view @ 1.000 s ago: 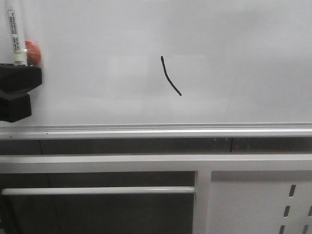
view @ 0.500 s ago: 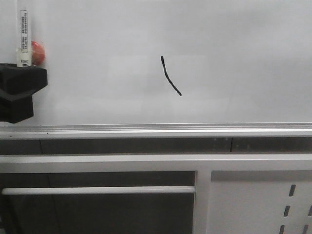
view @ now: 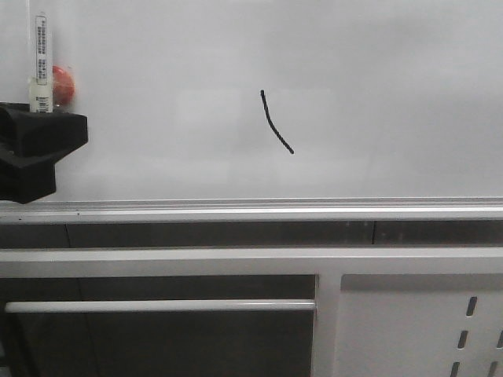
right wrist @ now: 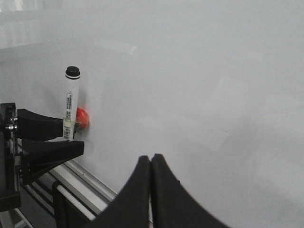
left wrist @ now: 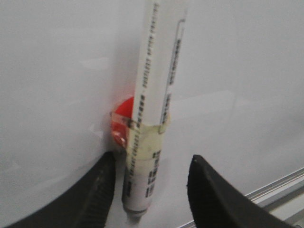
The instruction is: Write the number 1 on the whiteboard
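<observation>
We judge the short black slanting number 1 [view: 277, 122] on the glossy white whiteboard [view: 393, 94] done. Our black left gripper [left wrist: 147, 190] straddles, unclenched, the white cylindrical marker [left wrist: 151, 118] at nine o'clock; next, retreat. Right gripper [right wrist: 151, 190] clenched, empty.

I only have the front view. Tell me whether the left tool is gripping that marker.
Observer: No. The left wrist view shows the left tool open; the marker stands between its fingers with a clear gap on one side.
Operator: Report what holds the marker up.
Observer: Tape binds it to a red round holder on the whiteboard.
Operator: Give me the right tool.
Observer: The right tool is shut, with nothing between its fingers.
</observation>
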You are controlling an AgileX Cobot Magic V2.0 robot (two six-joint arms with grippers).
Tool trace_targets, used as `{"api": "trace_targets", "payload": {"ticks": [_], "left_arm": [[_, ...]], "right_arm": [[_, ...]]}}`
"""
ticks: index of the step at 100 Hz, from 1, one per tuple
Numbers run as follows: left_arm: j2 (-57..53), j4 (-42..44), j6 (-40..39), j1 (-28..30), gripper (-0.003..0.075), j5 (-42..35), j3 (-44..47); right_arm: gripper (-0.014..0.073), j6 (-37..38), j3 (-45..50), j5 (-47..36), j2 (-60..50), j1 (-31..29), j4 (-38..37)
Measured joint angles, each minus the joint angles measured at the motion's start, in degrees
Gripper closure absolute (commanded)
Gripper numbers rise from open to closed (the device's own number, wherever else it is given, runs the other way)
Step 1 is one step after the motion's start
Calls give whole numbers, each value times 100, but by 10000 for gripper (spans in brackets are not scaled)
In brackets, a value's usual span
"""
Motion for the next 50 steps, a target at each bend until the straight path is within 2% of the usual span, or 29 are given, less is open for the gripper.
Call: {"api": "trace_targets", "payload": {"ticks": [23,50], "left_arm": [[0,-18,0,0,332,13,23],[0,-452,0,0,332,13,238]], "right_arm": [[673,0,0,0,0,0,0],[673,0,0,0,0,0,0]]}}
